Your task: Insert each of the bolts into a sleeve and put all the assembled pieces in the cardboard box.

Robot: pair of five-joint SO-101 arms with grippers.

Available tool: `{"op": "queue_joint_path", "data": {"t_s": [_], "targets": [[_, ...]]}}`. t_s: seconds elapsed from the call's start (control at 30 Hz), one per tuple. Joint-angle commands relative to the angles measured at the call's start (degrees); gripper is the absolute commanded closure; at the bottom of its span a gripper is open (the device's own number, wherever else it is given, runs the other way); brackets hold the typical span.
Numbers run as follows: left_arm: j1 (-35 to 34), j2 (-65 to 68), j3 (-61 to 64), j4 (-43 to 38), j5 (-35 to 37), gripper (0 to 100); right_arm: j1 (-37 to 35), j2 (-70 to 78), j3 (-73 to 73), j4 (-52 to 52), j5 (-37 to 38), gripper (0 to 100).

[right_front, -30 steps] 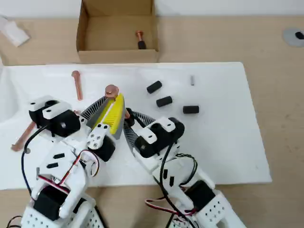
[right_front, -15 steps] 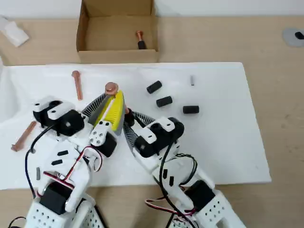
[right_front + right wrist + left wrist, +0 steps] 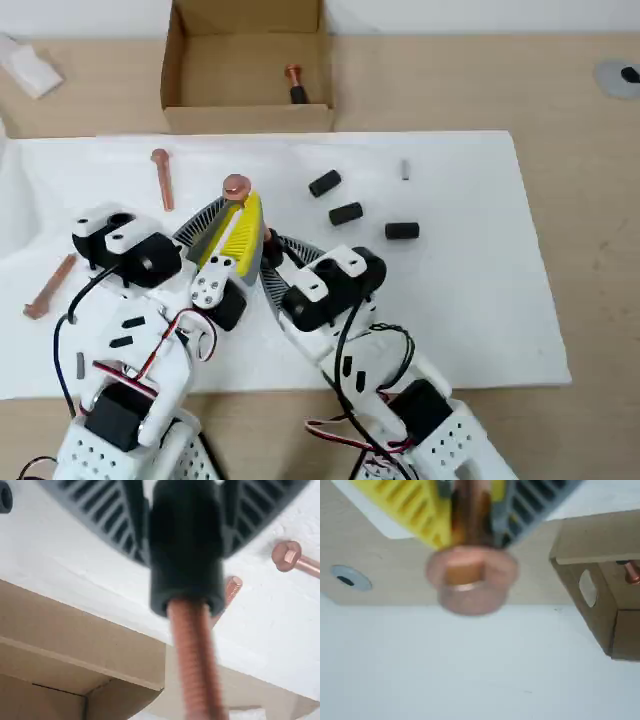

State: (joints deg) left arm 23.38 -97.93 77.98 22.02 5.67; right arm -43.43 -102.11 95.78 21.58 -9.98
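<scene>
My left gripper (image 3: 238, 207) is shut on a copper bolt (image 3: 235, 186), whose hex head (image 3: 472, 580) juts out past the yellow and grey fingers. Beside it, my right gripper (image 3: 268, 246) is shut on a black sleeve (image 3: 186, 555), and the bolt's threaded shank (image 3: 197, 665) sticks out of that sleeve. The cardboard box (image 3: 180, 60) stands at the back with one assembled piece (image 3: 295, 84) inside. Two loose bolts (image 3: 162, 178) (image 3: 50, 287) lie on the left of the white mat. Three loose sleeves (image 3: 324, 183) (image 3: 345, 213) (image 3: 402, 231) lie to the right.
The white mat (image 3: 470, 300) covers the wooden table. A small grey pin (image 3: 405, 169) lies near the mat's back edge. A white block (image 3: 30, 68) sits at the far left corner and a grey disc (image 3: 620, 76) at the far right.
The left arm's body has shifted slightly to the right. The bolt head and the right gripper have stayed almost in place.
</scene>
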Motion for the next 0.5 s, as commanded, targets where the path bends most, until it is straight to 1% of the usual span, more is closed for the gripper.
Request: {"op": "queue_joint_path", "data": {"t_s": [0.0, 0.2, 0.4, 0.47], "targets": [[-0.35, 0.04, -0.09, -1.05, -0.35, 99, -1.01, -0.75, -0.31, -1.49, -0.44, 98.9], [1.85, 0.04, -0.09, -0.97, -0.35, 99, -1.01, -0.75, -0.31, -1.49, -0.44, 98.9], [2.02, 0.04, 0.0, -0.97, -0.44, 99, -0.84, -0.75, -0.22, -1.49, -0.44, 98.9], [2.2, 0.04, 0.0, -0.62, -1.85, 99, -0.84, -1.01, 0.57, -1.49, -0.44, 98.9]]}}
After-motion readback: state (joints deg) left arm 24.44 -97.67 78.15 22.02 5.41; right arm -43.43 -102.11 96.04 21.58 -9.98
